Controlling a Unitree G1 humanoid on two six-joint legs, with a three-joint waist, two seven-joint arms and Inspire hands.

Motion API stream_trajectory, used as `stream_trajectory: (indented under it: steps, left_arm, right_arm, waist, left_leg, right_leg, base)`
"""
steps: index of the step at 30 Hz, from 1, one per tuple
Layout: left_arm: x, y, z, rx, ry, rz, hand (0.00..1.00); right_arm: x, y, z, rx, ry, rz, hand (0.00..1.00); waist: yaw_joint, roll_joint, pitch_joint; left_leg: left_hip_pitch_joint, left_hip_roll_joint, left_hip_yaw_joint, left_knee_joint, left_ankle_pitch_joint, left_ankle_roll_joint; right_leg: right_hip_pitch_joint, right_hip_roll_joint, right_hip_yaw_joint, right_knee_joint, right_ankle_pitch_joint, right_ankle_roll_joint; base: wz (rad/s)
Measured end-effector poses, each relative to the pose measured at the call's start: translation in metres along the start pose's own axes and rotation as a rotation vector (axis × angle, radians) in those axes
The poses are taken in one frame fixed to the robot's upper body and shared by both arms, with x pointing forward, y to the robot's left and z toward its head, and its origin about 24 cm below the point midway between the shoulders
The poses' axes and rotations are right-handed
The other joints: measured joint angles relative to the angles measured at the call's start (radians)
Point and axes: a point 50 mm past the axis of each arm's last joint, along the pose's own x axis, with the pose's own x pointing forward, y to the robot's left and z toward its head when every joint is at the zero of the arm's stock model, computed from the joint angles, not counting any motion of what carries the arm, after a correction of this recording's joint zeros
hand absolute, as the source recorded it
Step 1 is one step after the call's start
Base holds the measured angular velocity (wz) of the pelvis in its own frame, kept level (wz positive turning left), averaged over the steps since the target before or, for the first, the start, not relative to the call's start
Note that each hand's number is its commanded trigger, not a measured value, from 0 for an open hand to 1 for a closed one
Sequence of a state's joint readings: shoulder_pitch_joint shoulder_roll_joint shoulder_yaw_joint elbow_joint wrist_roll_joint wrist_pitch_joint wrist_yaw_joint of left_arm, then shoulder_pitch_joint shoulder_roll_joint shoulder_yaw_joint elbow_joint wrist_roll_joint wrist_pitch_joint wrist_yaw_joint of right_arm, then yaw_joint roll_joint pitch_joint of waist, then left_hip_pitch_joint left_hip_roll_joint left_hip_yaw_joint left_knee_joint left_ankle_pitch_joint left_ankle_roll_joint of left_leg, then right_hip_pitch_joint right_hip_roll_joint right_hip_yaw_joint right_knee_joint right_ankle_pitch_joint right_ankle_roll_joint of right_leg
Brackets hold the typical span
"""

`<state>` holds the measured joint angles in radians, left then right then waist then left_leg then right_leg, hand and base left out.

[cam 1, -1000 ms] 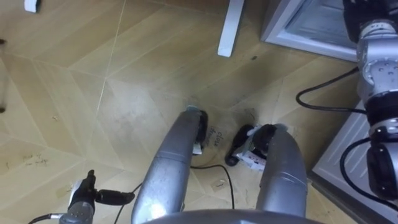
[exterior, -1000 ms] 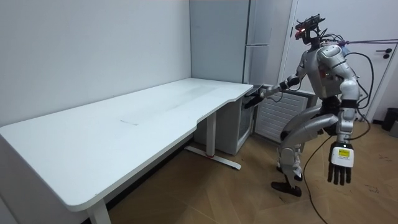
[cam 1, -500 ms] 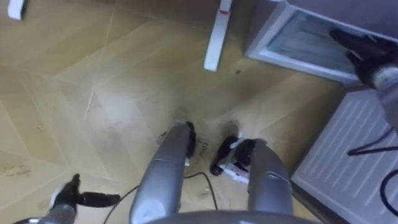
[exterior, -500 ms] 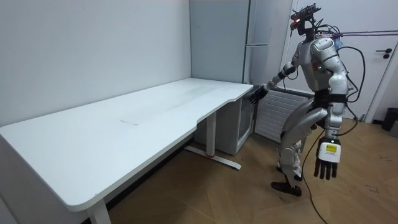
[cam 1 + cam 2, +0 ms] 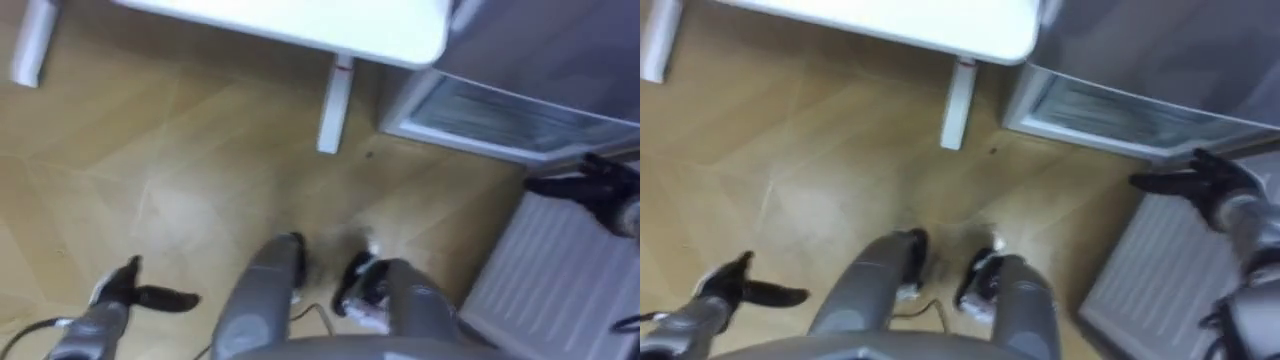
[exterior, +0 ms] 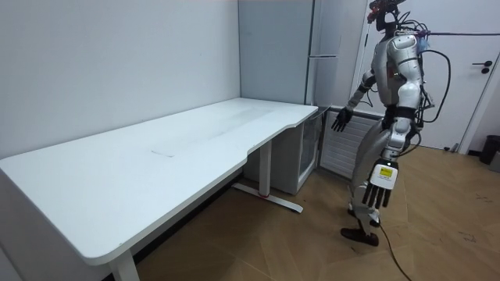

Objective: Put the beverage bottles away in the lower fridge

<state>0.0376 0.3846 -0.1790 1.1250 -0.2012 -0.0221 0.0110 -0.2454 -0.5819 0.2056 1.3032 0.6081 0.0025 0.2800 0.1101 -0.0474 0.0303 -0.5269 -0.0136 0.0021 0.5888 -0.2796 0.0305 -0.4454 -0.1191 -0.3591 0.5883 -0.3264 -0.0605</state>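
Wood floor [image 5: 170, 180] lies open on our left and ahead, up to the white desk [image 6: 195, 144]. The desk's rounded corner overhangs its leg [image 5: 335, 105], just beside the lower fridge [image 5: 500, 110]. We stand upright facing that corner, feet near the fridge's pale-framed front edge. A ribbed white panel [image 5: 560, 270] is close on our right, so room is tight on that side. Our right hand [image 5: 1210, 185] is out over the panel's top edge, fingers spread, holding nothing. Our left hand [image 5: 135, 293] hangs low by the thigh, fingers straight, also empty. In the room view the tag on its back has print too small for us to read. We cannot tell where the drinks are.
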Motion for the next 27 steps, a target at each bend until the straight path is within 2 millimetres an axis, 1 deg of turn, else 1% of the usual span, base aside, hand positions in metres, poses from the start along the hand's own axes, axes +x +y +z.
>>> stream_trajectory:
  steps: [1, 2, 3, 4, 5, 6, 7, 8, 9, 10, 11, 12, 14, 15, 16, 17, 18, 20, 24, 26, 27]
  left_arm:
    - [0.0, 0.001, -0.002, -0.014, 0.007, 0.007, 0.0]
    - [0.0, 0.0, -0.005, -0.031, 0.016, 0.013, 0.0]
    - [-0.001, -0.001, -0.007, -0.033, 0.021, 0.013, 0.0]
    - [-0.002, -0.003, -0.012, -0.033, 0.025, 0.009, 0.0]
    - [-0.003, -0.003, -0.015, -0.035, 0.025, 0.008, 0.0]
    - [-0.004, -0.003, -0.016, -0.042, 0.022, 0.01, 0.0]
    - [-0.005, -0.002, -0.017, -0.046, 0.012, 0.016, 0.0]
    - [-0.005, -0.001, -0.018, -0.044, 0.008, 0.021, 0.0]
    - [-0.005, 0.0, -0.018, -0.04, 0.005, 0.024, 0.0]
    - [-0.006, 0.0, -0.02, -0.041, 0.002, 0.032, 0.0]
    - [-0.007, 0.001, -0.022, -0.048, 0.003, 0.038, 0.0]
    - [-0.007, 0.001, -0.022, -0.047, 0.004, 0.04, 0.0]
    - [-0.007, -0.002, -0.024, -0.049, 0.002, 0.042, 0.0]
    - [-0.008, -0.003, -0.025, -0.052, -0.002, 0.042, 0.0]
    - [-0.008, -0.005, -0.025, -0.055, -0.012, 0.043, 0.0]
    - [-0.009, -0.005, -0.026, -0.044, -0.014, 0.042, 0.0]
    - [-0.01, -0.005, -0.027, -0.041, -0.015, 0.046, 0.0]
    - [-0.013, -0.002, -0.037, -0.028, 0.01, 0.055, 0.0]
    - [-0.018, 0.003, -0.053, -0.056, 0.053, 0.085, 0.0]
    - [-0.021, 0.006, -0.062, -0.074, 0.087, 0.101, 0.0]
    - [-0.022, 0.007, -0.065, -0.076, 0.097, 0.102, 0.0]
  right_arm:
    - [-0.001, 0.004, -0.017, -0.001, 0.037, 0.016, 0.0]
    - [-0.002, 0.009, -0.035, 0.018, 0.073, 0.03, 0.0]
    - [-0.003, 0.012, -0.044, 0.023, 0.095, 0.041, 0.0]
    - [-0.005, 0.017, -0.059, 0.035, 0.131, 0.066, 0.0]
    - [-0.006, 0.021, -0.069, 0.056, 0.149, 0.085, 0.0]
    - [-0.007, 0.023, -0.073, 0.07, 0.152, 0.09, 0.0]
    - [-0.009, 0.023, -0.078, 0.094, 0.151, 0.089, 0.0]
    - [-0.012, 0.021, -0.083, 0.101, 0.151, 0.086, 0.0]
    - [-0.013, 0.02, -0.085, 0.107, 0.15, 0.083, 0.0]
    - [-0.014, 0.02, -0.086, 0.109, 0.134, 0.081, 0.0]
    - [-0.015, 0.02, -0.085, 0.114, 0.115, 0.08, 0.0]
    - [-0.015, 0.02, -0.084, 0.122, 0.103, 0.079, 0.0]
    - [-0.017, 0.019, -0.082, 0.119, 0.061, 0.08, 0.0]
    - [-0.018, 0.019, -0.08, 0.103, 0.05, 0.082, 0.0]
    - [-0.019, 0.019, -0.075, 0.072, 0.02, 0.083, 0.0]
    - [-0.02, 0.02, -0.069, 0.04, -0.01, 0.086, 0.0]
    - [-0.019, 0.02, -0.065, 0.035, -0.027, 0.084, 0.0]
    - [-0.021, 0.016, -0.057, 0.029, -0.078, 0.052, 0.0]
    - [-0.032, 0.002, -0.039, 0.051, -0.196, -0.026, 0.0]
    - [-0.037, -0.004, -0.027, 0.06, -0.258, -0.073, 0.0]
    - [-0.038, -0.004, -0.024, 0.053, -0.271, -0.08, 0.0]
  waist:
    - [-0.001, -0.002, -0.0036]
    - [-0.005, -0.002, -0.0041]
    - [-0.009, -0.003, -0.0054]
    - [-0.019, -0.002, -0.0098]
    - [-0.038, -0.002, -0.0149]
    - [-0.049, -0.003, -0.0167]
    - [-0.055, -0.006, -0.0168]
    - [-0.06, -0.012, -0.0221]
    - [-0.062, -0.017, -0.0247]
    - [-0.062, -0.021, -0.0279]
    - [-0.079, -0.024, -0.0292]
    - [-0.082, -0.026, -0.0293]
    - [-0.082, -0.034, -0.0285]
    - [-0.084, -0.037, -0.0301]
    - [-0.085, -0.041, -0.03]
    - [-0.096, -0.047, -0.0294]
    - [-0.105, -0.05, -0.0277]
    - [-0.133, -0.055, -0.0289]
    - [-0.14, -0.053, -0.0297]
    - [-0.145, -0.055, -0.0306]
    - [-0.143, -0.055, -0.0315]
  left_leg:
    - [0.044, -0.001, 0.011, -0.044, 0.011, -0.001]
    - [0.096, -0.003, 0.016, -0.089, 0.023, -0.001]
    - [0.123, -0.005, 0.021, -0.109, 0.027, -0.001]
    - [0.163, -0.007, 0.027, -0.136, 0.031, -0.002]
    - [0.192, -0.009, 0.028, -0.156, 0.036, -0.002]
    - [0.204, -0.009, 0.028, -0.166, 0.039, -0.002]
    - [0.239, -0.011, 0.029, -0.197, 0.046, -0.004]
    - [0.274, -0.011, 0.037, -0.228, 0.054, -0.005]
    - [0.293, -0.01, 0.042, -0.241, 0.055, -0.005]
    - [0.324, -0.005, 0.053, -0.26, 0.055, -0.006]
    - [0.352, 0.0, 0.058, -0.274, 0.056, -0.007]
    - [0.37, 0.001, 0.064, -0.286, 0.056, -0.008]
    - [0.429, 0.003, 0.082, -0.322, 0.057, -0.009]
    - [0.437, 0.003, 0.084, -0.325, 0.057, -0.009]
    - [0.452, 0.006, 0.094, -0.332, 0.057, -0.009]
    - [0.461, 0.008, 0.104, -0.333, 0.057, -0.009]
    - [0.468, 0.008, 0.105, -0.333, 0.057, -0.009]
    - [0.495, 0.009, 0.105, -0.34, 0.057, -0.009]
    - [0.533, 0.01, 0.112, -0.37, 0.057, -0.009]
    - [0.56, 0.012, 0.134, -0.378, 0.057, -0.009]
    - [0.568, 0.012, 0.137, -0.384, 0.057, -0.009]
  right_leg:
    - [0.036, 0.001, 0.001, -0.033, 0.008, 0.002]
    - [0.081, 0.005, 0.002, -0.069, 0.018, 0.006]
    - [0.103, 0.005, 0.005, -0.083, 0.02, 0.008]
    - [0.138, 0.006, 0.008, -0.104, 0.021, 0.011]
    - [0.164, 0.008, 0.008, -0.124, 0.022, 0.014]
    - [0.176, 0.01, 0.009, -0.133, 0.024, 0.016]
    - [0.203, 0.015, 0.014, -0.158, 0.028, 0.019]
    - [0.23, 0.019, 0.02, -0.179, 0.033, 0.022]
    - [0.243, 0.021, 0.026, -0.188, 0.034, 0.023]
    - [0.269, 0.03, 0.037, -0.21, 0.041, 0.023]
    - [0.299, 0.04, 0.041, -0.23, 0.05, 0.024]
    - [0.313, 0.043, 0.044, -0.239, 0.052, 0.025]
    - [0.359, 0.053, 0.067, -0.269, 0.061, 0.028]
    - [0.365, 0.054, 0.072, -0.271, 0.061, 0.028]
    - [0.375, 0.057, 0.084, -0.278, 0.063, 0.03]
    - [0.382, 0.059, 0.091, -0.283, 0.066, 0.031]
    - [0.391, 0.06, 0.091, -0.286, 0.067, 0.031]
    - [0.43, 0.068, 0.095, -0.317, 0.077, 0.036]
    - [0.454, 0.074, 0.111, -0.335, 0.084, 0.038]
    - [0.466, 0.077, 0.127, -0.347, 0.085, 0.04]
    - [0.469, 0.078, 0.134, -0.347, 0.085, 0.04]
  base:
    - [-0.1]
    - [-0.09]
    - [-0.07]
    - [-0.04]
    - [0.0]
    - [0.0]
    - [-0.09]
    - [-0.15]
    - [-0.27]
    - [-0.29]
    - [-0.27]
    - [-0.23]
    - [-0.29]
    - [-0.3]
    - [-0.26]
    - [-0.21]
    - [-0.06]
    - [0.0]
    - [-0.13]
    - [-0.19]
    - [-0.23]
